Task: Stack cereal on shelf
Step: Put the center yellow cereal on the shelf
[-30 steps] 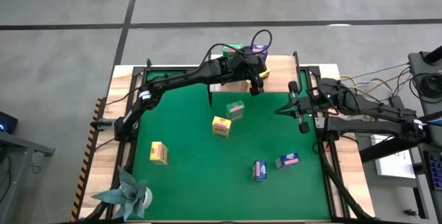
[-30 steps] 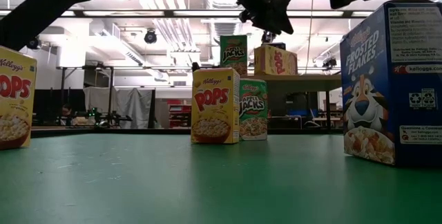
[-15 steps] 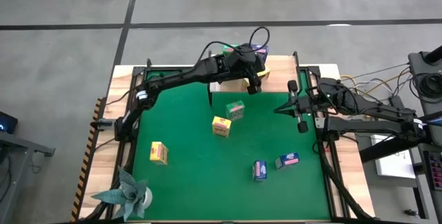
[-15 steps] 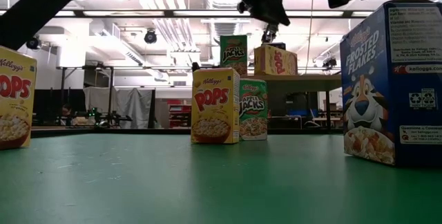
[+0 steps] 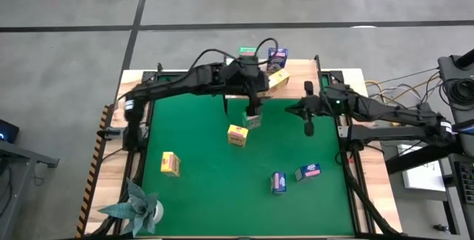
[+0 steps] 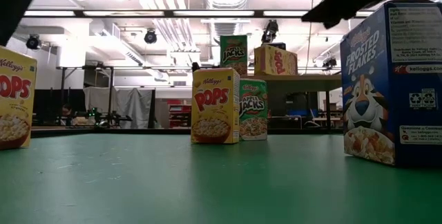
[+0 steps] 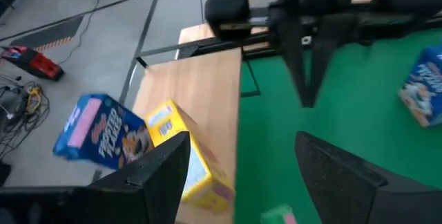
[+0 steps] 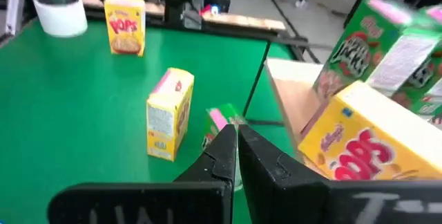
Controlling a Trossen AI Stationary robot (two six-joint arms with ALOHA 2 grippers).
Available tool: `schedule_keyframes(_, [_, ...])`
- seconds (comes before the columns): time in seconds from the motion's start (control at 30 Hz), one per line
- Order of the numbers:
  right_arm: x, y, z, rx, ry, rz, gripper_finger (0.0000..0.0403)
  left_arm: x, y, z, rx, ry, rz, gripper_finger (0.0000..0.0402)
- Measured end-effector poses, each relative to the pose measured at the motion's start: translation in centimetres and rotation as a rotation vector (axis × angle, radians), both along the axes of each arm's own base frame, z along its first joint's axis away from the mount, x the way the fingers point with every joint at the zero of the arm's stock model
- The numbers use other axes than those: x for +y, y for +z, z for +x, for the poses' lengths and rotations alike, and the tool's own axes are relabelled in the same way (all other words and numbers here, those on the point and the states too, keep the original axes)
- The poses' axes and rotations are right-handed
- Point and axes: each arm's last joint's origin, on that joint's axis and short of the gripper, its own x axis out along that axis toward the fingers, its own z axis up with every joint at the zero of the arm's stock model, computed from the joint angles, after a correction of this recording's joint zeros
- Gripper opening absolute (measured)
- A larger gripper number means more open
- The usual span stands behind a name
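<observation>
A: We see the shelf (image 5: 296, 73), a pale plank at the mat's (image 5: 200, 195) far edge, bearing green, yellow and blue cereal (image 5: 278, 55); five boxes stand on the mat.

B: Our left gripper (image 5: 252, 110) hangs open over the green box (image 5: 252, 119); right gripper (image 5: 309, 127) shut. The right wrist view shows the shelf's legs.

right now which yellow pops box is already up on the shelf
The yellow Pops box lying on its side on the shelf, beside the blue box; the other two stand on the green mat.
</observation>
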Motion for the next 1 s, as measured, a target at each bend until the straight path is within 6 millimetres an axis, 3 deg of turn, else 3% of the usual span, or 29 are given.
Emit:
schedule_keyframes(0.37, [-1.1,1.9,3.6,0.086,0.018,-0.024,0.0009,-2.3,-3.0,-7.0,-0.235,0.005,-0.042,0.0242])
schedule_keyframes(0.67, [-2.6,6.3,6.1,0.242,0.011,-0.009,0.0009,-2.9,-6.0,-12.6,-0.383,0.019,-0.072,0.0242])
schedule_keyframes(1.0, [-6.5,9.6,9.6,0.461,-0.004,-0.024,0.0011,-3.2,-8.2,-15.9,-0.489,0.03,-0.105,0.0242])
